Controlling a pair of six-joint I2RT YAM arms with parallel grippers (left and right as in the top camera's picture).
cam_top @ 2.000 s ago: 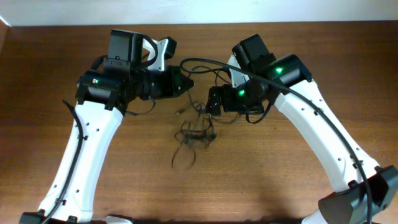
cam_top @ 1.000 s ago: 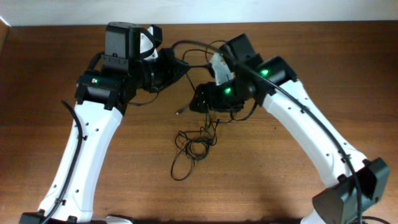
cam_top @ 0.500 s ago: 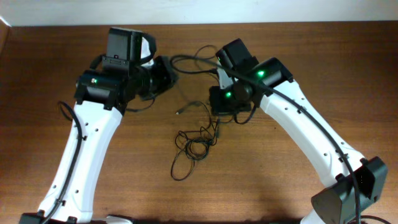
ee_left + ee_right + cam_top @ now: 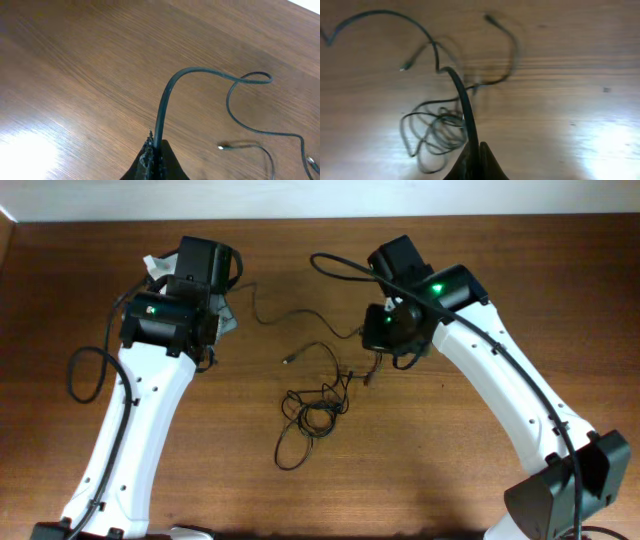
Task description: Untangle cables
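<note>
The cables lie partly as a loose dark tangle (image 4: 310,410) (image 4: 436,131) on the wooden table between my two arms. One thin strand (image 4: 290,317) runs stretched from my left gripper (image 4: 222,318) across toward my right gripper (image 4: 378,358). In the left wrist view my left gripper (image 4: 156,159) is shut on that strand (image 4: 165,102), which rises and curls off to the right. In the right wrist view my right gripper (image 4: 476,161) is shut on a cable (image 4: 464,95) that leads off to the upper left. A small plug end (image 4: 290,361) (image 4: 223,147) (image 4: 403,68) rests loose on the wood.
The thicker black arm cables (image 4: 345,265) arc over the right arm and loop beside the left arm (image 4: 82,372). The table's back edge (image 4: 320,218) meets a white wall. Both white arms reach in from the near corners.
My right gripper has gone from open to shut on a cable and shifted right. My left arm has swung left, drawing one strand out from the bundle. The tangle stays on the table.
</note>
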